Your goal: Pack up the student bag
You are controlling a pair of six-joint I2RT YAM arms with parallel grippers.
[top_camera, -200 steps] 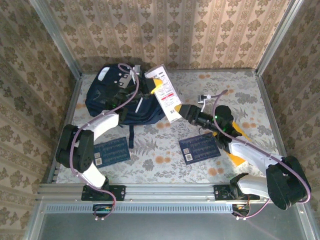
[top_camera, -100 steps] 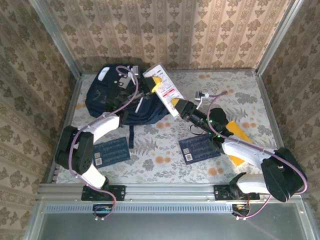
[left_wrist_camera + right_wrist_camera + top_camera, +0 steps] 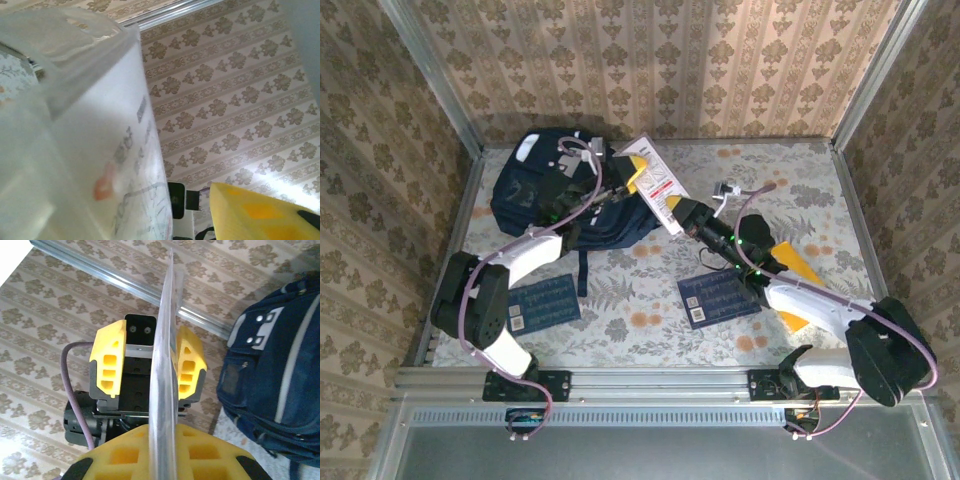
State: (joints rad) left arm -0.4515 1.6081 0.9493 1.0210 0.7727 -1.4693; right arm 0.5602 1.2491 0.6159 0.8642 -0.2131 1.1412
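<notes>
Packet (image 3: 655, 188) edge-on in right gripper (image 3: 683, 214), beside student bag (image 3: 515, 197)

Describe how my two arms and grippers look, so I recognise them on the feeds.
The left arm and right arm match: white links, black joints, a purple cable along each. The left gripper and right gripper have chunky yellow fingers with rectangular cut-outs.

Top camera looks down over the table (image 3: 800, 180); wrist cameras face each other, close along the clear packet (image 3: 655, 188).

The white packet (image 3: 100, 150) is blurred, the student bag (image 3: 255, 390) cropped.
</notes>
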